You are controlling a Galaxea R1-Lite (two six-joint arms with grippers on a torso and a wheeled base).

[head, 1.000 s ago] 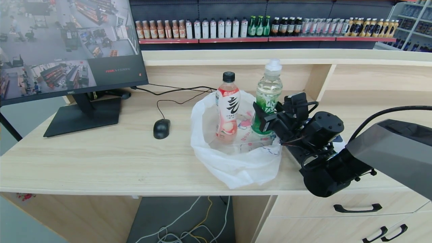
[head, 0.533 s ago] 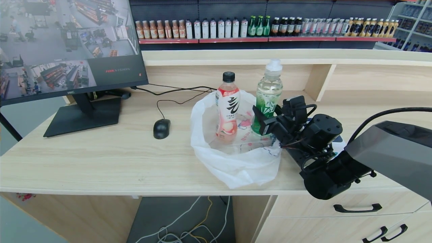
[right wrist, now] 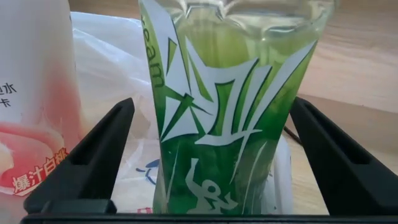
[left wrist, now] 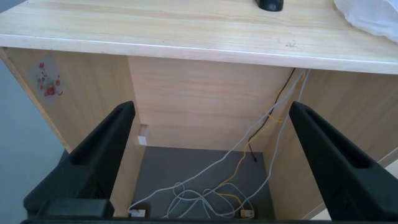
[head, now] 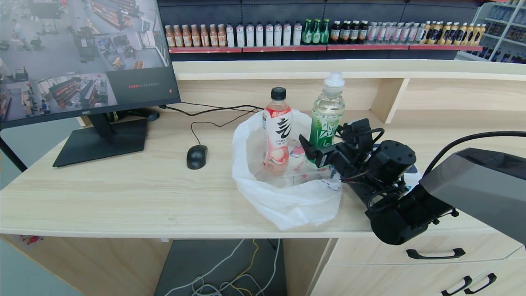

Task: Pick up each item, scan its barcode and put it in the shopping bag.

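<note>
A white shopping bag (head: 283, 201) lies open on the wooden counter (head: 123, 193). Two bottles stand upright in it: a pink-labelled one with a black cap (head: 277, 131) and, to its right, a green-labelled one with a white cap (head: 326, 119). My right gripper (head: 322, 142) is open around the green bottle's lower half, with a gap on each side in the right wrist view, where the green bottle (right wrist: 217, 155) stands between the fingers (right wrist: 93, 155) beside the pink bottle (right wrist: 31, 112). My left gripper (left wrist: 211, 109) is open and empty, low in front of the counter's edge (left wrist: 186, 50).
A monitor (head: 78, 53) on a black stand sits at the back left, with a black mouse (head: 197, 156) and its cables left of the bag. A raised ledge (head: 349, 68) runs along the back. Drawers (head: 435, 253) are under the counter's right side, loose cables (left wrist: 249, 168) beneath it.
My right gripper's fingers have spread away from the green bottle and sunk a little lower. The bottle stays upright in the bag. The pink bottle has not moved.
</note>
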